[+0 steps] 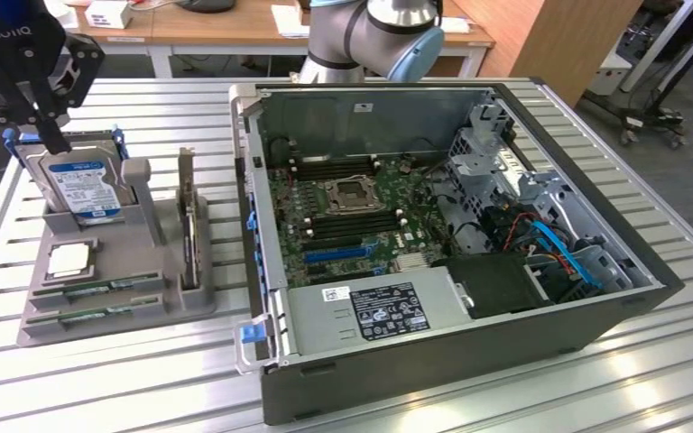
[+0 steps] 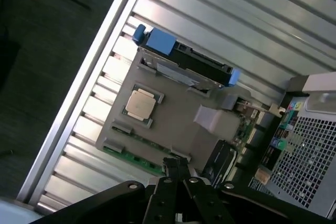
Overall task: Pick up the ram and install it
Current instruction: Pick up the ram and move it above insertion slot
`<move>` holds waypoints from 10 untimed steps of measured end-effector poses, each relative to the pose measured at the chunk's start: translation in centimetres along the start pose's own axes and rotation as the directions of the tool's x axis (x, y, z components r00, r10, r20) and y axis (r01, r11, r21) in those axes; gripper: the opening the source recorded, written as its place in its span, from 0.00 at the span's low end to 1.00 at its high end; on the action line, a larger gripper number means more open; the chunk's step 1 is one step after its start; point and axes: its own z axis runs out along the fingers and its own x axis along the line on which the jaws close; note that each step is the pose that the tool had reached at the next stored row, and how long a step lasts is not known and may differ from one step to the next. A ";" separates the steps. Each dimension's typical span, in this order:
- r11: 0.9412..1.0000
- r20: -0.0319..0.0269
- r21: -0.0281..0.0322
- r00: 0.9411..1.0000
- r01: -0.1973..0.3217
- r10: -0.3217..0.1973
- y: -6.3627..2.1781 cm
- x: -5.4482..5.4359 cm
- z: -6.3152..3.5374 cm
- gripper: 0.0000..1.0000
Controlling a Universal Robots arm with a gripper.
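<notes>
In the exterior view the gripper [image 1: 50, 135], fingers pressed together, hangs upper left, well apart from the ram [image 1: 97, 289] lower left; the wrist view shows its green edge.

Bright, even light from overhead filled the exterior view. The ribbed metal table [image 1: 635, 361] shone pale, with soft glare along its slats. Shadows were short and faint, deepest inside the open computer case [image 1: 371, 113]. In the wrist view the table's slats glared almost white, while the floor [image 2: 47, 77] beside it lay dim. The dark hand [image 2: 177, 165], close to the lens, looked soft and underlit.
</notes>
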 end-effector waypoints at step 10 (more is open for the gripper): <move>0.984 -0.008 -0.005 0.983 0.181 -0.181 -0.01 0.0 0.09 0.09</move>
